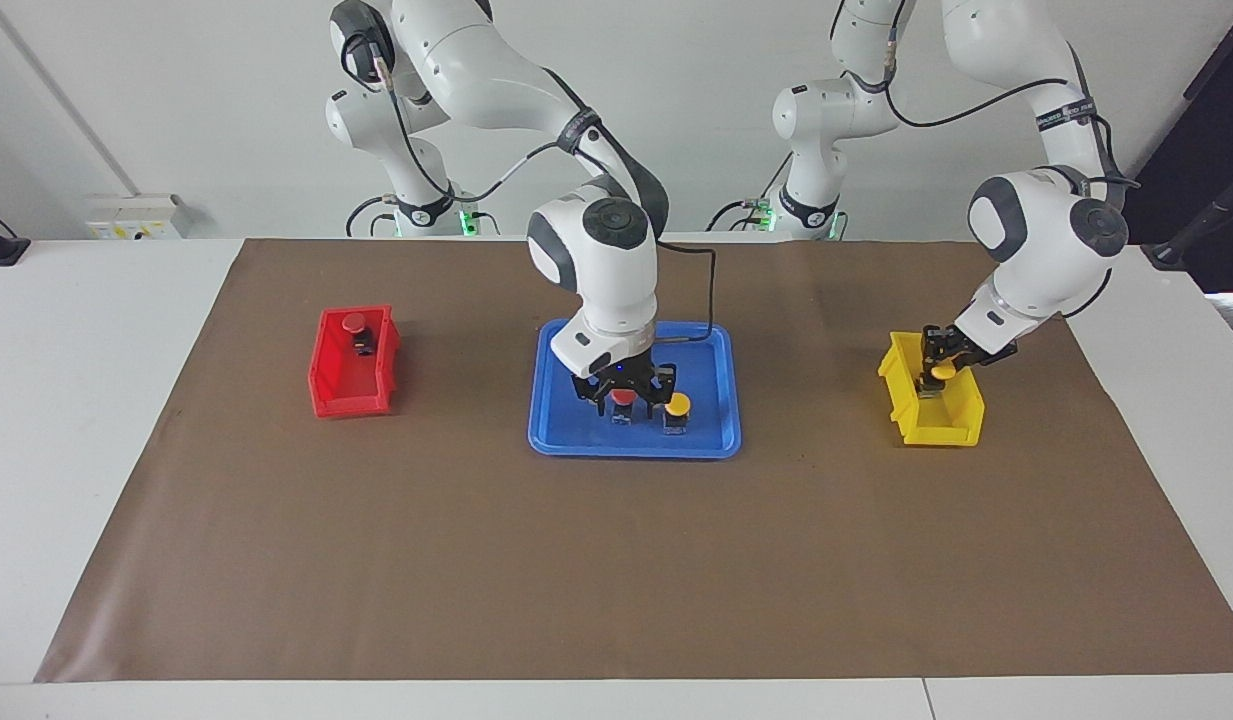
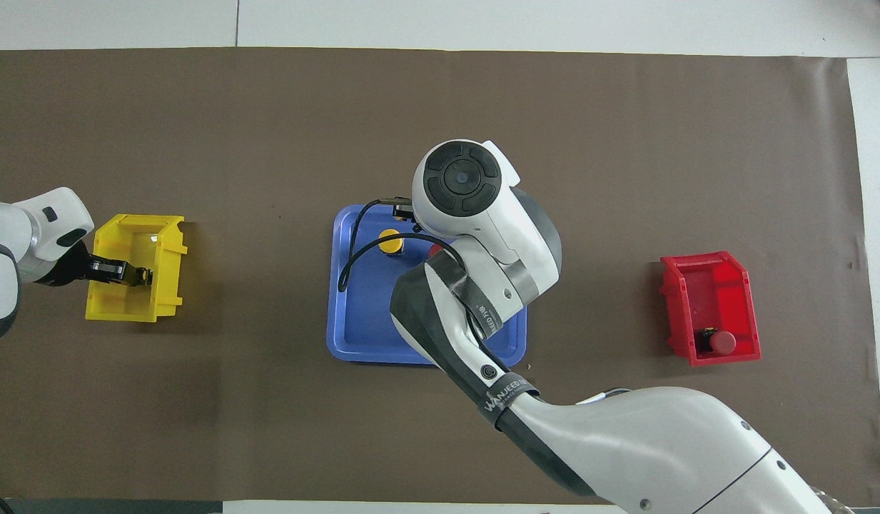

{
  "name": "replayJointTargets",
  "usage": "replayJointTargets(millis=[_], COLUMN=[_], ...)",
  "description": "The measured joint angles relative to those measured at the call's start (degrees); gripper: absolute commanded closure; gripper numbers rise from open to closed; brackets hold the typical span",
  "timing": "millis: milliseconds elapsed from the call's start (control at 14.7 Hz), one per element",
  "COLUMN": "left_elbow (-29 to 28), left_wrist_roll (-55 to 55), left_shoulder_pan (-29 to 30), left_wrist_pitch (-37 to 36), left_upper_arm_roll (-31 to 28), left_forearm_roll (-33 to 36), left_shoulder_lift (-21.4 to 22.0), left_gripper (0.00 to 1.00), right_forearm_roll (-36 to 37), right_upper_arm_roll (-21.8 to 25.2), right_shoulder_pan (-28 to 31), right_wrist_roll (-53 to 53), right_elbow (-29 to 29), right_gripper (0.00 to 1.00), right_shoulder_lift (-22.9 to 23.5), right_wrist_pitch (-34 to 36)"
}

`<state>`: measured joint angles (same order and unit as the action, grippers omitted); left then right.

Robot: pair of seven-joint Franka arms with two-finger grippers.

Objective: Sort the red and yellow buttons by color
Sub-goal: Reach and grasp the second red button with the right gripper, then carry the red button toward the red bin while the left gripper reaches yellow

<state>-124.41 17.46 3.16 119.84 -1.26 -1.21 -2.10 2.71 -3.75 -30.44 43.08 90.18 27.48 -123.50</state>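
Observation:
A red button [image 1: 624,398] and a yellow button [image 1: 679,404] stand side by side in the blue tray [image 1: 576,440]. My right gripper [image 1: 624,403] is coming down toward the red one, open, still above it and a little off. In the overhead view the right arm hides that gripper; only an edge of the red button [image 2: 434,250] and the yellow button [image 2: 390,240] show. Another red button [image 1: 353,322] lies in the red bin [image 1: 348,398]. My left gripper [image 1: 938,376] is shut on a yellow button [image 1: 942,371] just over the yellow bin [image 1: 931,425].
The brown mat [image 1: 616,560] covers most of the white table. The red bin [image 2: 704,268] sits toward the right arm's end, the yellow bin [image 2: 125,303] toward the left arm's end. The right arm's elbow and forearm hang over the tray [image 2: 361,328].

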Motion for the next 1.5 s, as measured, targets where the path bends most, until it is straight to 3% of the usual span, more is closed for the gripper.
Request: replayJointTargets(millis=[68,136,612,816,952,1088,1224,1496], left_elbow=[-0.1,-0.1,3.2,7.7,8.8,9.4,11.0,14.0], left_wrist_roll=[0.0,0.0,-0.9,-3.1,-7.3,-14.2,-20.0,-27.5], left_shoulder_pan=[0.0,0.0,-0.2,-1.6,-4.6,-9.2,-13.9,-19.5], left_wrist_pitch=[0.0,0.1,-3.7,-8.5,-9.0,-9.1,-10.1,-10.8], left_upper_arm_roll=[0.0,0.0,0.0,0.1,0.2,0.4,0.6,0.7], left_forearm_roll=[0.0,0.0,0.0,0.1,1.9,3.9,4.8,4.9], left_shoulder_lift=[0.0,0.0,0.3,0.9,1.6,1.8,1.8,1.3], left_gripper=[0.50,0.45,0.42,0.18,0.08,0.00,0.00,0.00], right_forearm_roll=[0.0,0.0,0.0,0.0,0.0,0.0,0.0,0.0], right_upper_arm_roll=[0.0,0.0,0.0,0.0,0.0,-0.1,-0.2,0.0], right_shoulder_pan=[0.0,-0.2,-1.5,-1.5,-1.5,-1.5,-1.5,-1.2], right_wrist_roll=[0.0,0.0,0.0,0.0,0.0,0.0,0.0,-1.1], right_elbow=[0.9,1.5,4.1,5.1,5.4,5.6,5.8,5.2], right_gripper=[0.29,0.30,0.36,0.42,0.50,0.67,0.79,0.81], right_shoulder_lift=[0.0,0.0,-0.9,-1.3,-1.5,-1.6,-1.6,-2.3], right_wrist_pitch=[-0.5,-0.7,-0.7,-0.7,-0.7,-0.7,-0.7,0.9])
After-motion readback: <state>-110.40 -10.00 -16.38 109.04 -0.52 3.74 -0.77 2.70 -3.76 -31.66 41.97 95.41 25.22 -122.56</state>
